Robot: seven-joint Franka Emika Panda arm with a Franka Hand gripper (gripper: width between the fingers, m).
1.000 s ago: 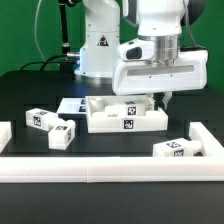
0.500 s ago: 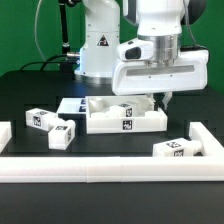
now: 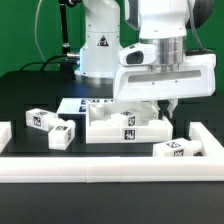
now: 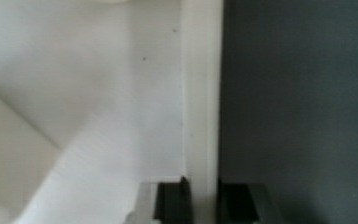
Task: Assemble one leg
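Note:
My gripper (image 3: 164, 106) stands over the right end of the large white tray-shaped part (image 3: 104, 132) in the exterior view. In the wrist view my gripper (image 4: 202, 202) is shut on the tray's thin upright wall (image 4: 199, 100), one dark finger on each side. The legs are small white blocks with square tags. Two lie together at the exterior view's left (image 3: 40, 120) (image 3: 62, 135), and one lies at the right (image 3: 170, 150). A tagged white piece (image 3: 123, 116) shows inside the tray; I cannot tell what it is.
The marker board (image 3: 74, 103) lies flat behind the tray. A white U-shaped rail (image 3: 100, 170) runs along the table's front, with raised ends at the left (image 3: 4, 133) and right (image 3: 208, 140). The robot's base (image 3: 100, 45) stands at the back.
The gripper has moved toward the front rail, and the tray in its grip has shifted the same way. The loose legs have not moved.

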